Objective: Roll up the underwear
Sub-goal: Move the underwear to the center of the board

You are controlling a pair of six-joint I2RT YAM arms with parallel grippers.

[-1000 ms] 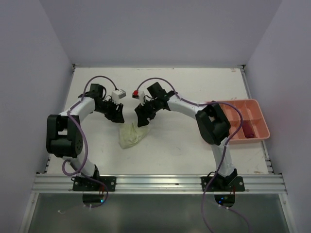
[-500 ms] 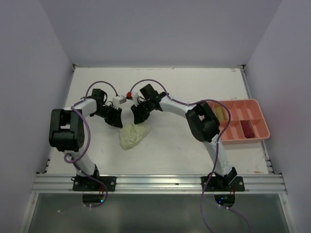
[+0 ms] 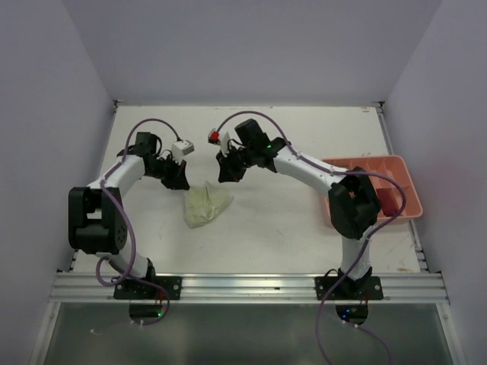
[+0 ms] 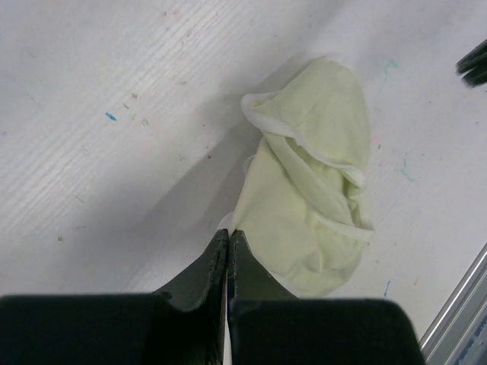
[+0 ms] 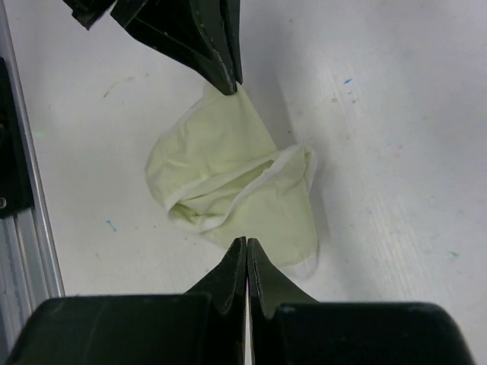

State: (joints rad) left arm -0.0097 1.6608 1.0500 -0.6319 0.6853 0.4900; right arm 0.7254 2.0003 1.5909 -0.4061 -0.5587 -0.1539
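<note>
- In the top view, the pale yellow-green underwear (image 3: 205, 204) is seen lying crumpled on the table (image 3: 289, 236), left of its middle and well apart from the salmon-pink tray (image 3: 407, 211) at the right edge.
- The left gripper (image 3: 177, 181) and the right gripper (image 3: 227, 173) are held on the far side of the garment, one near each far corner. Both are clenched and a corner of the garment is pinched in the left one, while the right one is empty.
- If a roll is begun from this heap, a lopsided, loose bundle is to be expected, because the cloth is not spread flat.
- In the left wrist view, the left gripper (image 4: 228, 237) is pressed shut, and its tips are seen against the near edge of the underwear (image 4: 308, 190). A corner of the cloth is pinched between them.
- With only a corner held, the cloth could be dragged along the table (image 4: 91, 137) rather than picked up, and the folds bunched further.
- In the right wrist view, the right gripper (image 5: 246, 245) is likewise closed, but empty, with the garment (image 5: 221, 171) spread just past its tips.
- The left gripper (image 5: 227, 76) is seen at the opposite corner. The two are close, so a clash over the small cloth is possible.
</note>
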